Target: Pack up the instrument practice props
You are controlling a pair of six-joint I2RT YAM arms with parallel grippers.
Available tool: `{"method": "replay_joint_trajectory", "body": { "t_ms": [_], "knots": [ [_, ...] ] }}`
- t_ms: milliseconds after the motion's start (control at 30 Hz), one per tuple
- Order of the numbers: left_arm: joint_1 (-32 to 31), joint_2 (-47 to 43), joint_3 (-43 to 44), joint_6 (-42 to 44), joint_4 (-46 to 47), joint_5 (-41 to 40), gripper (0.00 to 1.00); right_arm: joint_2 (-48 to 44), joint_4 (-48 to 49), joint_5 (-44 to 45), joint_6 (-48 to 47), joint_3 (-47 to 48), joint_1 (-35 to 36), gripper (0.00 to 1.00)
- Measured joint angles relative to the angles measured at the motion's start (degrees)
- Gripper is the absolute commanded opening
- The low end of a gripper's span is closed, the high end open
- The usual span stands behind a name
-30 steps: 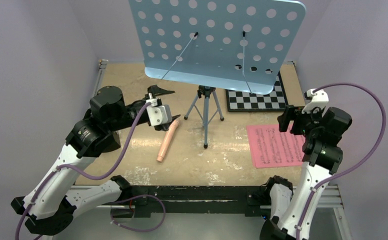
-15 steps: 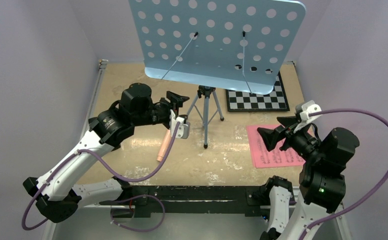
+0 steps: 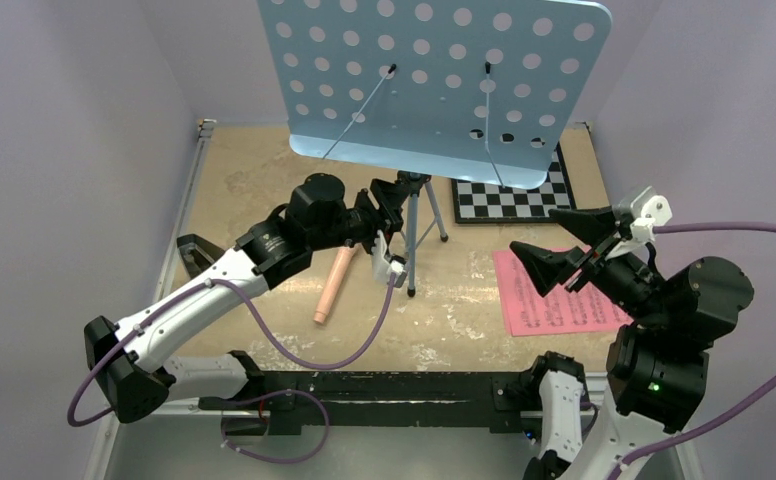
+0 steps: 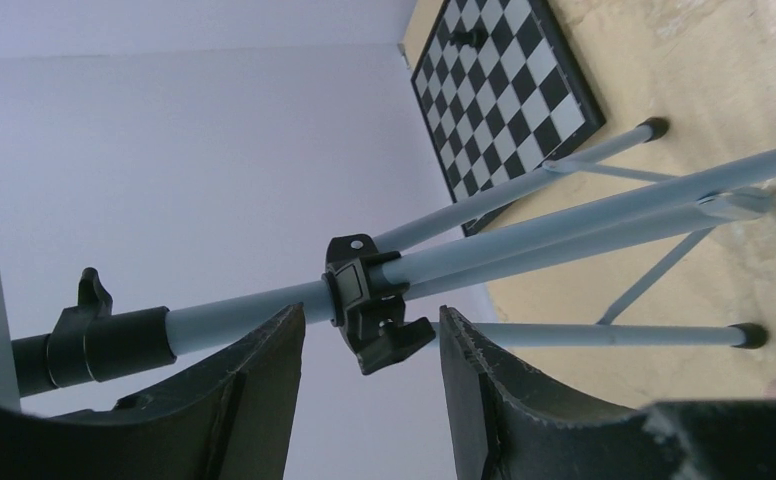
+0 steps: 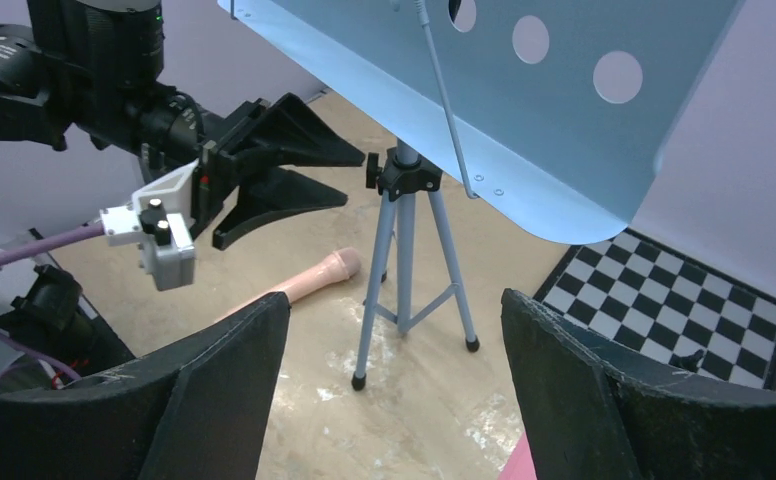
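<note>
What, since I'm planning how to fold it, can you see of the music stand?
The music stand has a tilted light-blue desk, seemingly metal, with round holes and two wire page holders. Its pale tripod, black collar and feet, stands upright on the table beside the chessboard. The open left pincer flanks the collar.

A light-blue perforated music stand stood upright on its tripod; a slim peach-pink microphone lay left of it, a pink sheet-music page right.

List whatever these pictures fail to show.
- Top view: light-blue perforated music-stand desk, upper part cut off by the frame edge.
- Top view: pink sheet-music page, print too small, partly behind the right hand.
- Left wrist view: small black object on the black-and-white chessboard, too small to identify.
</note>
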Motion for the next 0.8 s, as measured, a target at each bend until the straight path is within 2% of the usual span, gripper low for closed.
{"method": "replay_joint_trajectory", "body": {
  "t_ms": [67,133,267,367,433,600,800],
  "knots": [
    [-0.09,1.57,-0.02,1.64,2.32,-1.53,0.55,0.85,-0.26,-1.29,-1.29,-0.63,0.09,0.8],
    [-0.22,2.38,-0.37,2.93,4.15,-2.93,0.54,-1.18,-0.42,-2.19,-4.02,-5.16,0.09,0.83],
    [-0.42,2.47,-0.98,4.39,5.42,-4.94,0.52,-13.22,-0.13,-2.47,-9.11,-23.23,0.09,0.79],
    [-0.42,2.45,-1.25,4.61,5.95,-6.21,0.51,-17.68,2.54,-2.91,-10.05,-32.87,1.7,0.73],
    [-0.42,2.36,-2.1,4.61,6.58,-6.84,0.51,-15.43,5.44,-0.04,-10.38,-36.74,5.62,0.72],
    [-0.39,2.34,-3.87,4.48,7.04,-7.65,0.53,-4.17,15.45,8.76,-12.92,-42.4,21.24,0.73],
    [-0.39,0.68,-4.72,3.17,7.82,-7.72,0.56,12.22,31.91,11.3,-11.45,-43.87,23.37,0.75]
  ]
}}
